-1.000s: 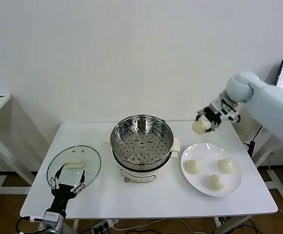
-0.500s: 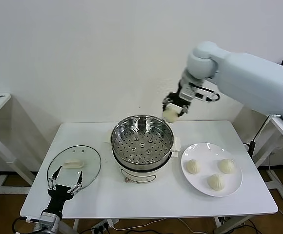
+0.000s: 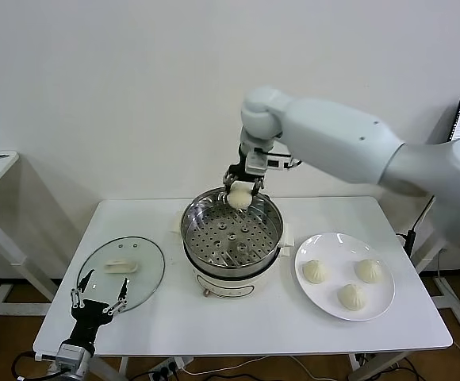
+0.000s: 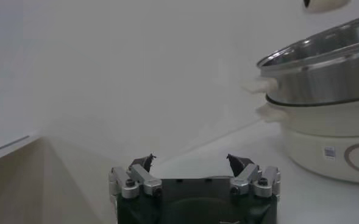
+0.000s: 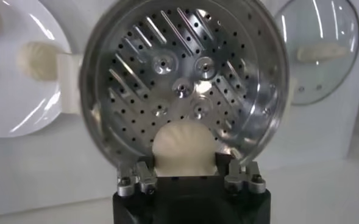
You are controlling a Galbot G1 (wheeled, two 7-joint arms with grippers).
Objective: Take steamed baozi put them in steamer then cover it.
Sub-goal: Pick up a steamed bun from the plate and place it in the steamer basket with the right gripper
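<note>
Between the fingers of the right gripper (image 3: 239, 195), clamped: one cream-white pleated dough bun (image 3: 239, 198), hanging above the far rim of the round shiny steel steamer (image 3: 231, 236). Straight below and slightly nearer: the bare perforated tray (image 5: 185, 79), so probably a short drop down and inward. Off to the right: three more buns (image 3: 315, 271) on the flat white plate (image 3: 381, 305). Far left, near the clear glass lid (image 3: 120, 272): left gripper (image 3: 97, 294), spread wide, holding nothing.
</note>
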